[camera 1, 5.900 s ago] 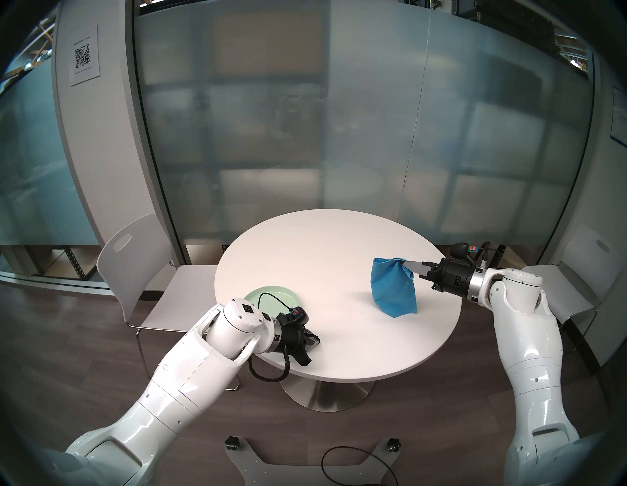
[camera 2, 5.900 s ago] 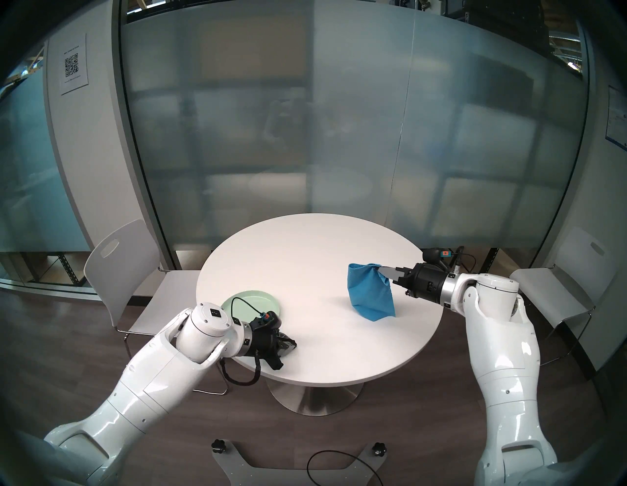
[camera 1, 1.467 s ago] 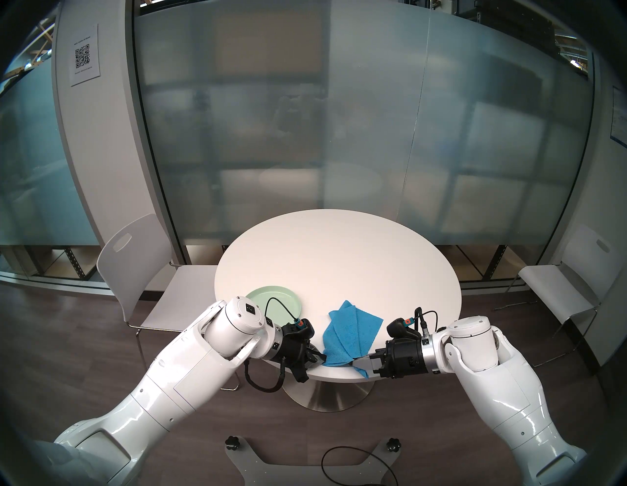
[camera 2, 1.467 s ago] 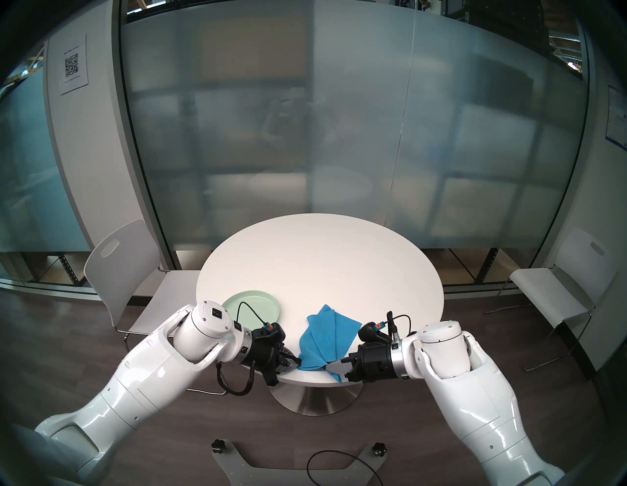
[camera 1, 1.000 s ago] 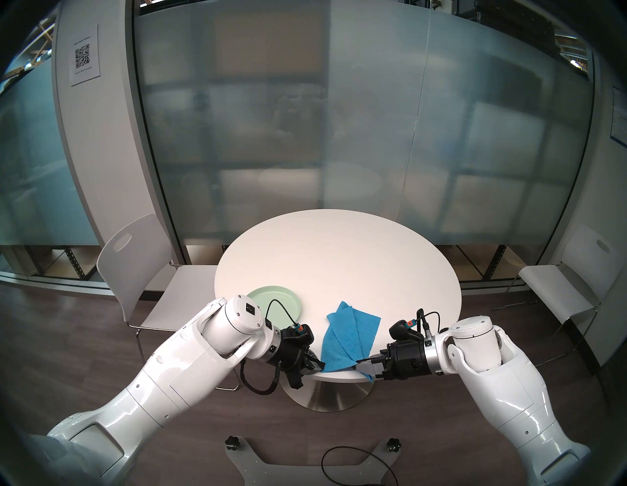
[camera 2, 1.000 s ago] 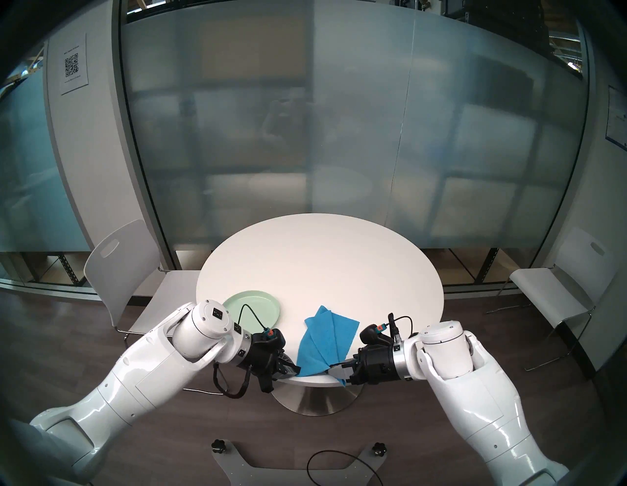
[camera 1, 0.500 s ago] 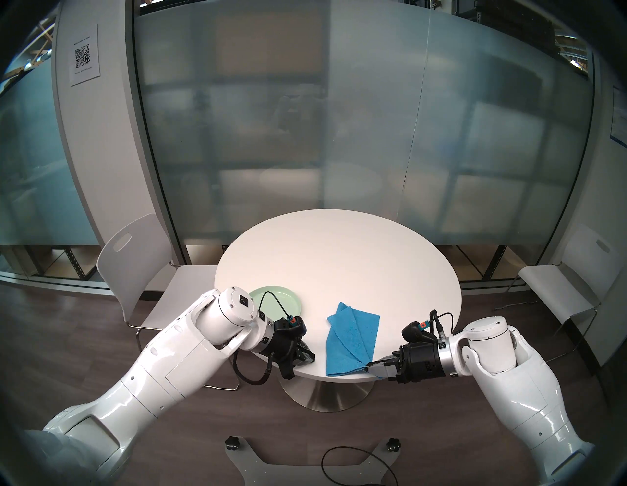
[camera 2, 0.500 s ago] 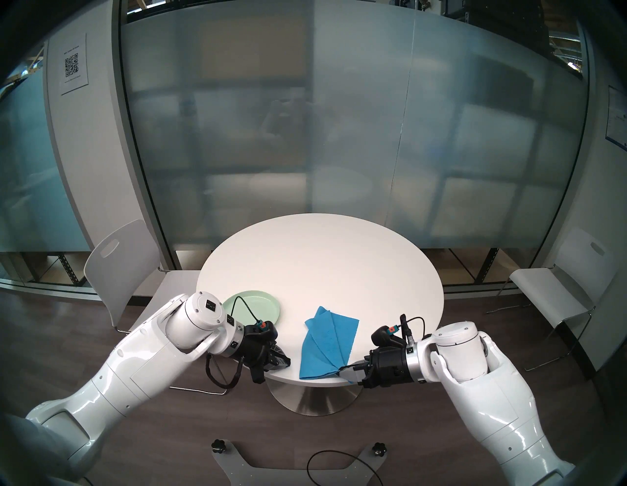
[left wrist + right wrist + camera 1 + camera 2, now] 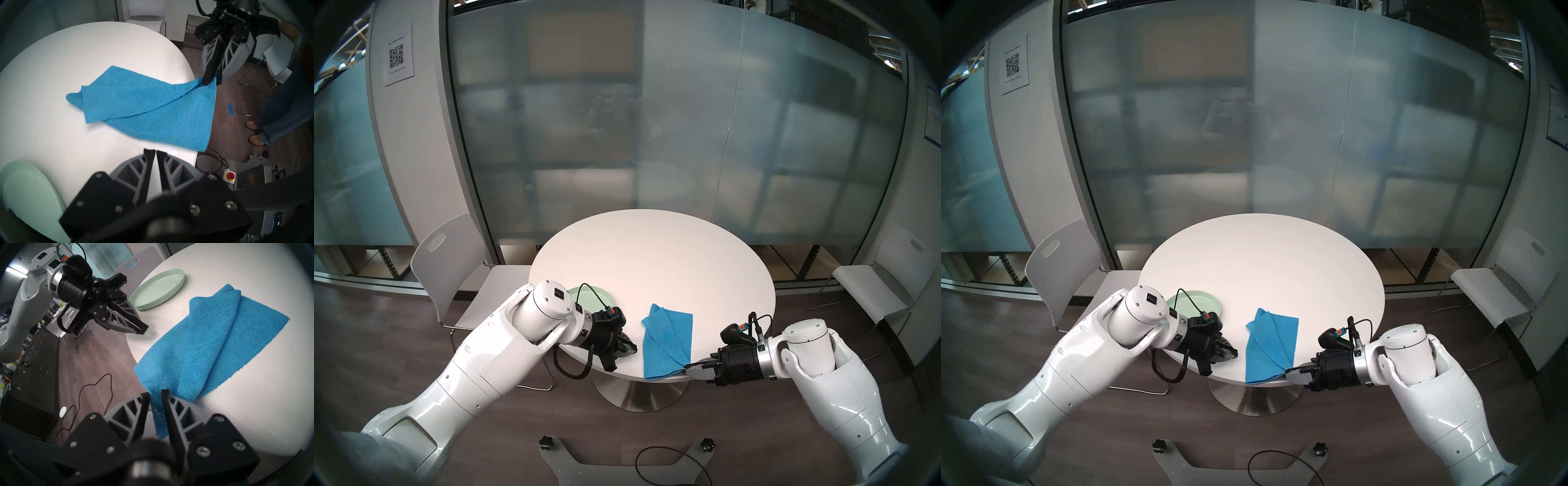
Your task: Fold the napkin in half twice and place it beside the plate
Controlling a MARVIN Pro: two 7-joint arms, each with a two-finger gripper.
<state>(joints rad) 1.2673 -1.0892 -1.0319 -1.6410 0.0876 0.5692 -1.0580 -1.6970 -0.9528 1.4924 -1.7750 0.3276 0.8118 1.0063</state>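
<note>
The blue napkin [image 9: 668, 341] lies loosely folded on the near part of the round white table [image 9: 653, 258], its near edge hanging over the rim; it also shows in the head right view [image 9: 1271, 346], the left wrist view [image 9: 153, 110] and the right wrist view [image 9: 212, 348]. My right gripper [image 9: 687, 366] is shut on the napkin's near right corner, as the right wrist view [image 9: 156, 393] shows. The mint-green plate [image 9: 605, 297] sits left of the napkin, partly behind my left wrist. My left gripper [image 9: 633, 349] is shut and empty, just left of the napkin, over the table's near edge.
White chairs stand at the left [image 9: 449, 271] and right [image 9: 873, 292] of the table. A frosted glass wall [image 9: 653, 135] is behind it. A person's legs and brown shoes [image 9: 254, 132] stand on the floor near the table. A black cable [image 9: 88, 395] lies on the floor.
My right gripper carried the hanging napkin from the far right to the near edge and laid it down. My left gripper touched its left corner, drew back, and has now come closer again.
</note>
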